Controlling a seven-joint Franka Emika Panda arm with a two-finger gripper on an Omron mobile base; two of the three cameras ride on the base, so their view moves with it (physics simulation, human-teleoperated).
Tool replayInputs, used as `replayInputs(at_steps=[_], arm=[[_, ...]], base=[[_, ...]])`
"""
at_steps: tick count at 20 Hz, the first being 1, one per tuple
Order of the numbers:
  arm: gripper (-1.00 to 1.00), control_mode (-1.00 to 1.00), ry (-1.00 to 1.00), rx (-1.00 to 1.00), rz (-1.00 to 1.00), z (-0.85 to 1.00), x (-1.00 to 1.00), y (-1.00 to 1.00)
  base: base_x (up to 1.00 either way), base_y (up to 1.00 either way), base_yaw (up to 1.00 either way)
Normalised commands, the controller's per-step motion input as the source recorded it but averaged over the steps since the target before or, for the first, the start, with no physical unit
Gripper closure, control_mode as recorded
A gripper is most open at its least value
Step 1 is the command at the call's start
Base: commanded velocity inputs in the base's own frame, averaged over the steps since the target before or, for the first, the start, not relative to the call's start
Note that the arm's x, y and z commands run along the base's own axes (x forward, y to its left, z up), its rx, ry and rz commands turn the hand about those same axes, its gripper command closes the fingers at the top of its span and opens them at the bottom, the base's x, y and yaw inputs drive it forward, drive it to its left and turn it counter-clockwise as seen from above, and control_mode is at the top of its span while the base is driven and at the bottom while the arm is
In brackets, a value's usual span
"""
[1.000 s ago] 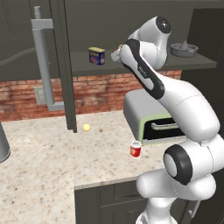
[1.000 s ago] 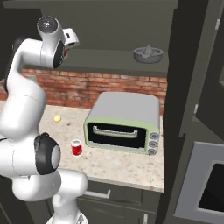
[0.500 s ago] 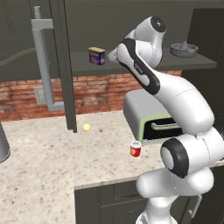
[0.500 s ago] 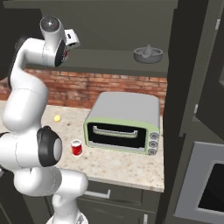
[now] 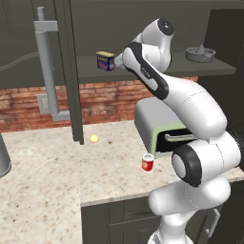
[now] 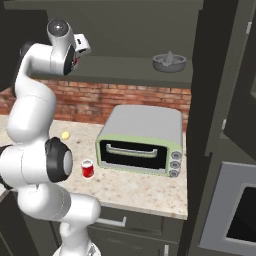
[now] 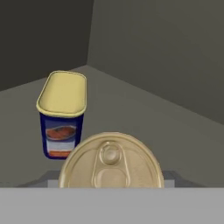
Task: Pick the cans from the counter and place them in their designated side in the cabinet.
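Up at the dark grey cabinet shelf [image 5: 90,71], claw [image 5: 117,61] raised beside blue-and-yellow rectangular tin [image 7: 62,114]; grip state impossible to tell. Close under the hand camera, round gold pull-tab can top [image 7: 111,160]. Down on the beige speckled counter [image 5: 52,171], bright red can [image 5: 147,163] upright before the grey-and-green oven [image 6: 140,140].

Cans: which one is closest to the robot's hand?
The can with the gold pull-tab lid, right at the jaws up on the cabinet shelf, beside the blue-and-yellow tin. The red can stands far below on the counter.
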Motion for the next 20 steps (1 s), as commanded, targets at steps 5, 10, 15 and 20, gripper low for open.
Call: replayInputs(at_steps=[5, 10, 15, 20], arm=[[1.0, -1.0, 0.0, 0.0, 0.0, -0.07, 0.19, 0.04], [1.0, -1.0, 0.01, 0.0, 0.0, -0.11, 0.18, 0.01], [-1.0, -1.0, 0.01, 0.0, 0.0, -0.13, 0.17, 0.05], [-1.0, -1.0, 0.0, 0.0, 0.0, -0.06, 0.25, 0.05]], base=[[0.0, 0.0, 0.0], [0.0, 0.0, 0.0], [0.0, 0.0, 0.0], [0.0, 0.0, 0.0]])
